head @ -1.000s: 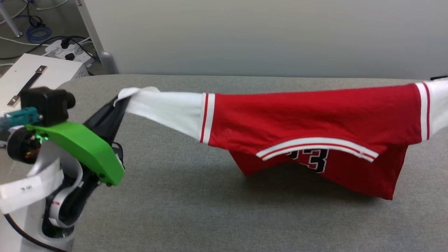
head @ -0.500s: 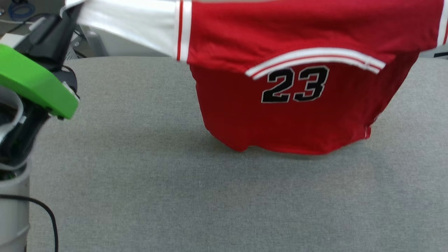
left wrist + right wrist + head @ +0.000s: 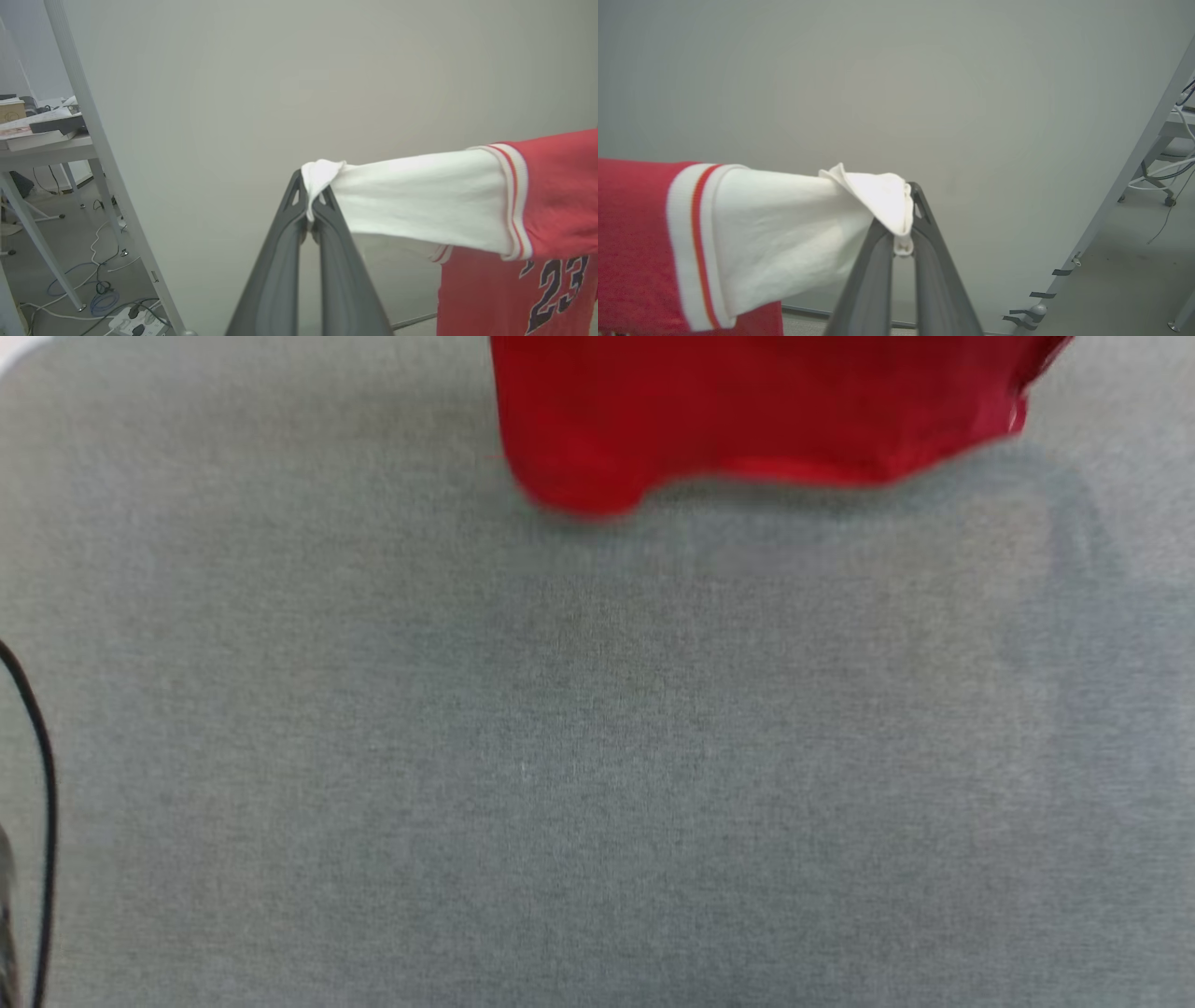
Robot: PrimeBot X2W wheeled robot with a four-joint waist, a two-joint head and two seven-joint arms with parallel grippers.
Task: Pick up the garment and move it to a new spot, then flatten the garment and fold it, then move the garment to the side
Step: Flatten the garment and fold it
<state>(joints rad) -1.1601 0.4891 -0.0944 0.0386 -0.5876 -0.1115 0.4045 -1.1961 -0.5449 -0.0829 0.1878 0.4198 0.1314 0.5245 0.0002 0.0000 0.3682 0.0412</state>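
Note:
The garment (image 3: 747, 411) is a red jersey whose lower hem hangs at the top of the head view, above the grey table (image 3: 597, 756). In the left wrist view my left gripper (image 3: 312, 205) is shut on the end of one white sleeve of the garment (image 3: 420, 200), which stretches off to the right toward the red body with a black 23. In the right wrist view my right gripper (image 3: 903, 233) is shut on the tip of the other white sleeve of the garment (image 3: 784, 233), with the red body to the left.
A pale wall stands behind the table in both wrist views. A grey post (image 3: 103, 163), floor cables (image 3: 103, 289) and a power strip (image 3: 135, 322) lie off to the left. A black cable (image 3: 37, 784) runs down the head view's left edge.
The garment has risen, its hem now clear of the table. The head camera has tipped downward, so the sleeves and the left arm have left its picture.

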